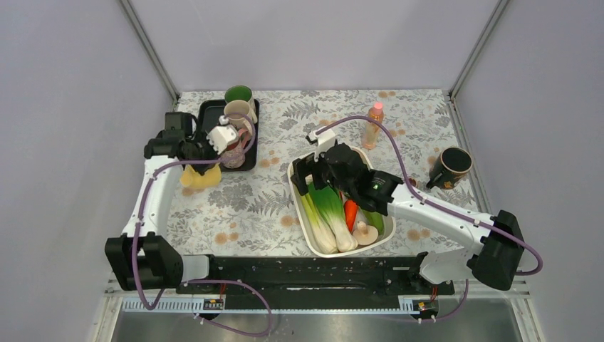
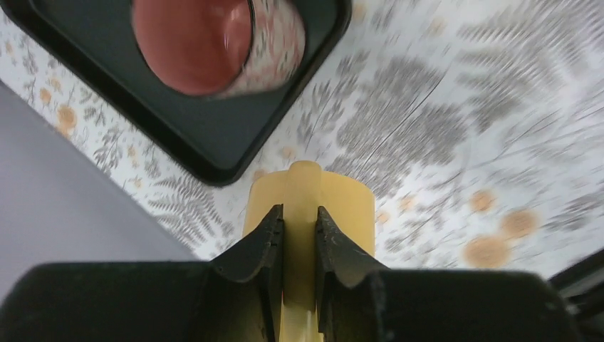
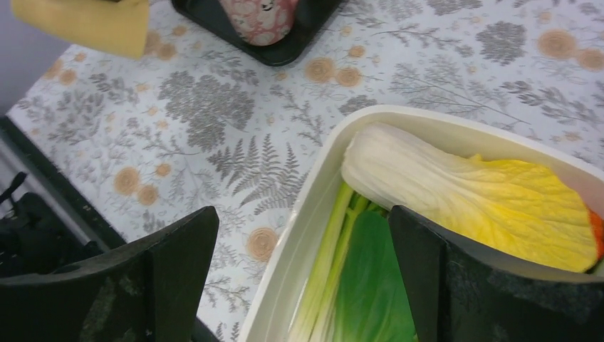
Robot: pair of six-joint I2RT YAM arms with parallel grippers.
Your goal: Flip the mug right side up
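Observation:
My left gripper (image 2: 300, 210) is shut on the handle of a yellow mug (image 2: 345, 206). In the top view the left gripper (image 1: 203, 160) holds the yellow mug (image 1: 196, 177) just left of the black tray (image 1: 208, 114), well above the table surface. The mug's body points away from the wrist camera, and I cannot tell which way its mouth faces. It also shows at the top left of the right wrist view (image 3: 85, 25). My right gripper (image 3: 303, 271) is open and empty over the rim of the white basin (image 3: 313, 192).
The black tray (image 2: 214, 135) holds a pink floral mug (image 2: 214, 43), a beige mug (image 1: 237, 110) and a green mug (image 1: 238, 94). The white basin (image 1: 293, 174) holds leeks, cabbage and a carrot. A pink-capped bottle (image 1: 372, 125) and a dark mug (image 1: 452, 165) stand at the right.

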